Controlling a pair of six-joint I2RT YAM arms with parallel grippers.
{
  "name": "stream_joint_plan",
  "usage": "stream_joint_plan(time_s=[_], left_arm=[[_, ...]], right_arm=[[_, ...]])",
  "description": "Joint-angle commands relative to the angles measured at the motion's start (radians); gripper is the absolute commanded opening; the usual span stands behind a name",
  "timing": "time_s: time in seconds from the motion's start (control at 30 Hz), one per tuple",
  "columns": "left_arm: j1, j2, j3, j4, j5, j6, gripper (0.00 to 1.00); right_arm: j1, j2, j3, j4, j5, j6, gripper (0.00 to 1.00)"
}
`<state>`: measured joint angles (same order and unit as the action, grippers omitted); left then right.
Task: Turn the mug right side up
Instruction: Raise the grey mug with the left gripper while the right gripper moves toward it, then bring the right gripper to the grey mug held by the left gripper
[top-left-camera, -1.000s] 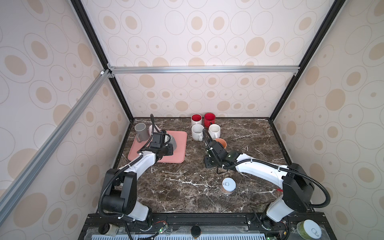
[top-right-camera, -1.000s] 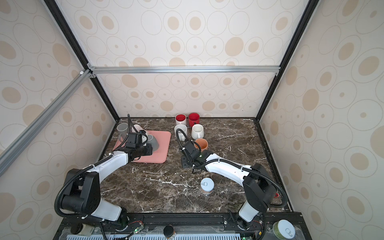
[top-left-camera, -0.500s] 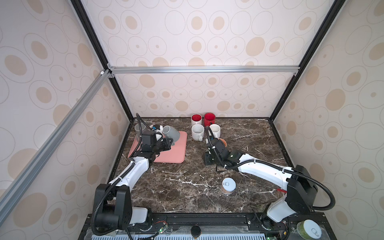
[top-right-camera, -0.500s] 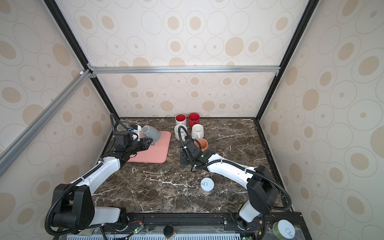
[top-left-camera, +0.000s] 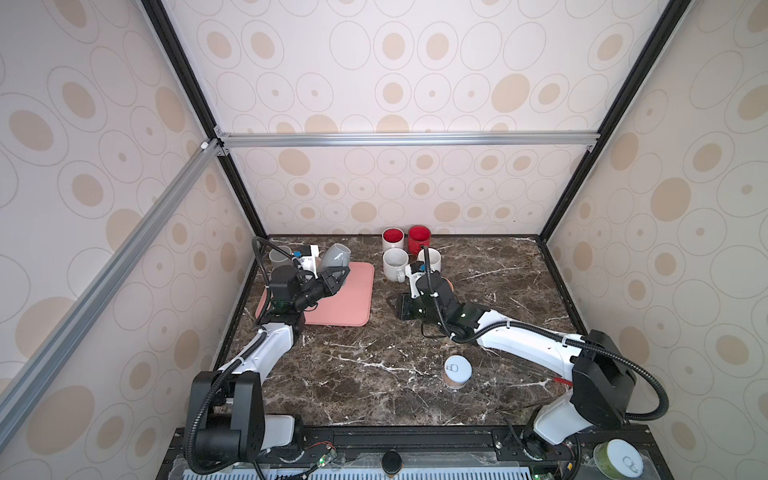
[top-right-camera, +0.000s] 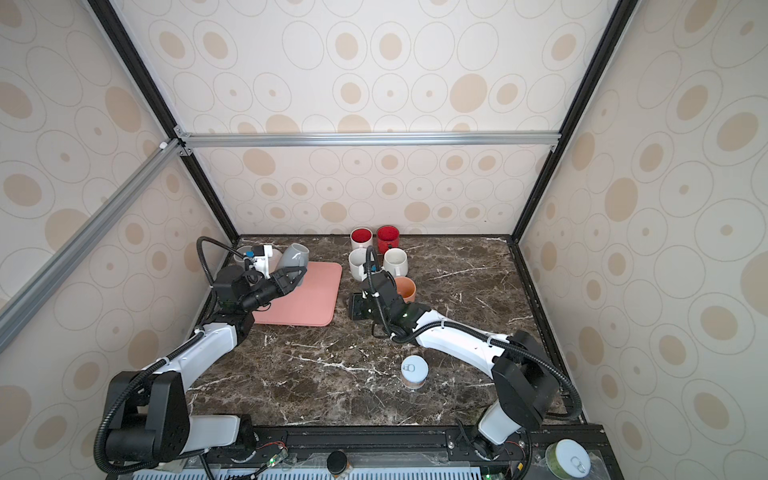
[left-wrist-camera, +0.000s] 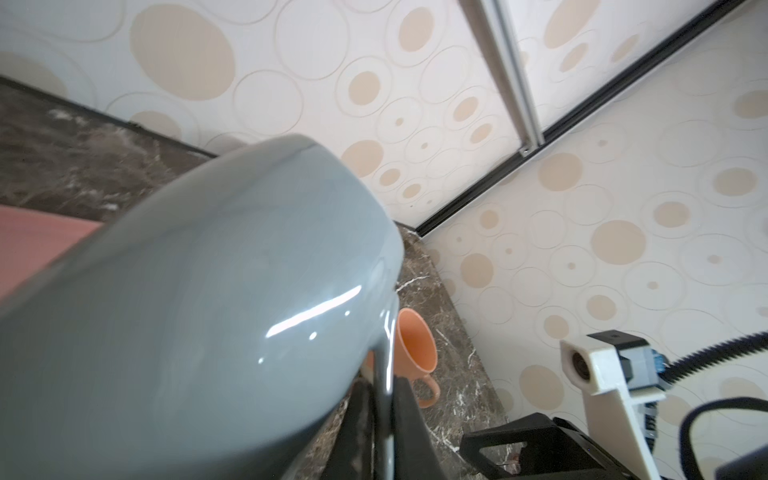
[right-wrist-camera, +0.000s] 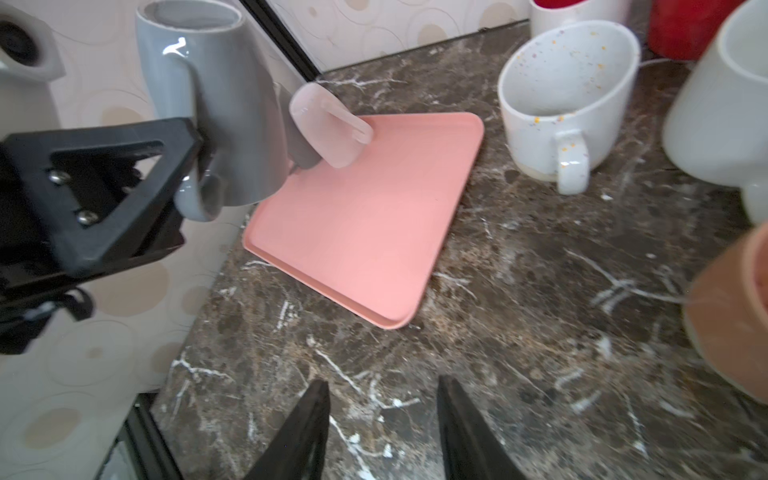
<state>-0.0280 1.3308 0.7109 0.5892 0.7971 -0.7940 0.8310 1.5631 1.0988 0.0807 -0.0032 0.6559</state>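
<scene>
Currently in hand: my left tool (top-left-camera: 341, 272) is clamped tight on the handle of the grey mug (top-left-camera: 336, 257). The right wrist view shows that handle pinched between the black fingers.
Mug position: clear of the bench (top-left-camera: 374, 374), in the air above the back edge of the pink tray (top-left-camera: 345, 299), touching nothing but my tool.
Mug attitude: tilted, not level. In the right wrist view the open mouth (right-wrist-camera: 189, 12) is at the end away from the tray. In both top views the long axis leans up and toward the back wall.
Key relation: the body sits just beyond my left fingertips, handle side toward the tool, base end lowest and over the tray.
Right tool (right-wrist-camera: 382, 424): jaws partly apart with nothing between them, high over the bench beside the orange mug (top-right-camera: 405, 289), well apart from the grey mug.
Nearer arm: left. It has the mug, so I judge the right arm is not needed.
Progress (judgement): the flip looks mostly made. What is left is to bring the axis upright and set the base down on the tray.
Risk (judgement): a glazed handle in a narrow pinch could let the mug swing about the grip.
Neighbour: a second grey mug (top-left-camera: 279, 257) stands near, at the back left corner, so I should lower straight down.
</scene>
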Motion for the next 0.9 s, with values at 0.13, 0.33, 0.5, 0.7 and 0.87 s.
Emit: stream_joint_plan(time_s=[0.13,0.33,0.5,0.7,0.87], left_arm=[[0.003,0.009,-0.009,0.145,0.052,-0.036,0.0],[0.003,0.142,-0.009,-0.015,-0.006,0.09,0.0],[-0.002,0.328,-0.018,0.123,0.026,0.051,0.0],[-0.047,0.472,0.027,0.346,0.082,-0.045,0.0],[-0.066,0.542,0.044,0.516,0.131,-0.129,0.0]], right_arm=[[-0.027,0.036,0.041,0.104,-0.128,0.075,0.44],[-0.032,0.098,0.11,-0.1,-0.158,0.059,0.44],[-0.033,0.121,0.104,-0.158,-0.167,0.07,0.44],[-0.033,0.135,0.134,-0.222,-0.098,0.013,0.44],[-0.054,0.228,0.273,-0.279,-0.069,-0.059,0.44]])
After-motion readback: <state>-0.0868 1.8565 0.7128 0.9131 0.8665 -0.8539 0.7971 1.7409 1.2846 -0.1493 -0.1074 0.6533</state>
